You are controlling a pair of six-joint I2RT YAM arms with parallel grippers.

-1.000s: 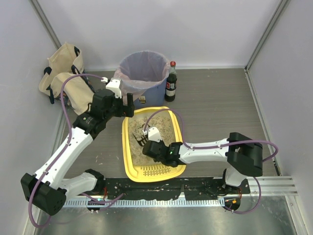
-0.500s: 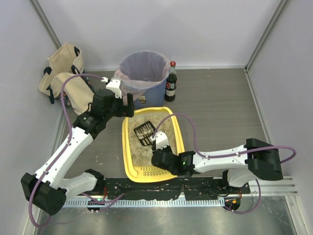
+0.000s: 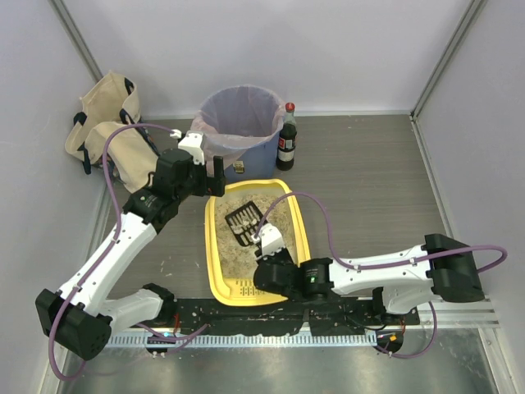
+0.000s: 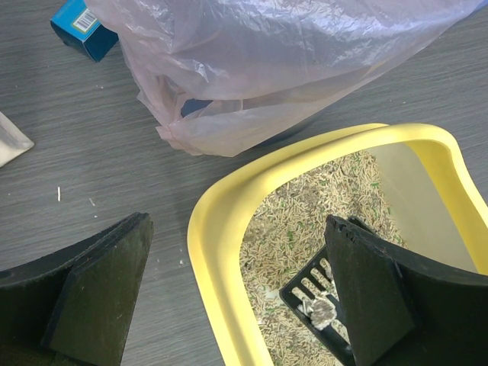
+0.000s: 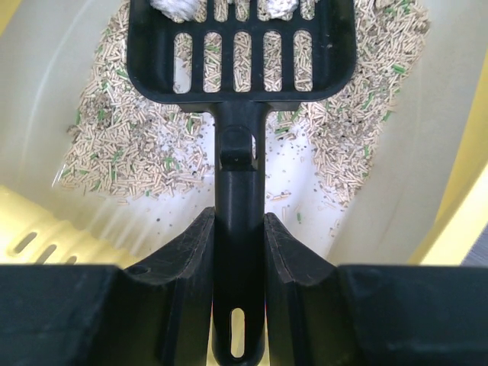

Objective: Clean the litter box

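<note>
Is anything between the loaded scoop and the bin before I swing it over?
Nothing visible blocks the way from scoop to bin. The open left gripper hovers just left of that path, at the litter box's far corner.

left arm (image 3: pixel 123 238) stretches along the left side of the litter box (image 3: pixel 212 254), left gripper (image 3: pixel 216 179) wide open above its far-left corner. right arm (image 3: pixel 369 271) lies low by its near end, right gripper (image 5: pixel 238 236) clamped on the scoop handle (image 5: pixel 238 183).

Scoop (image 3: pixel 244 222) in litter box (image 3: pixel 211 250); bin (image 3: pixel 203 123) behind; bottle (image 3: pixel 285 144) right of bin.
</note>
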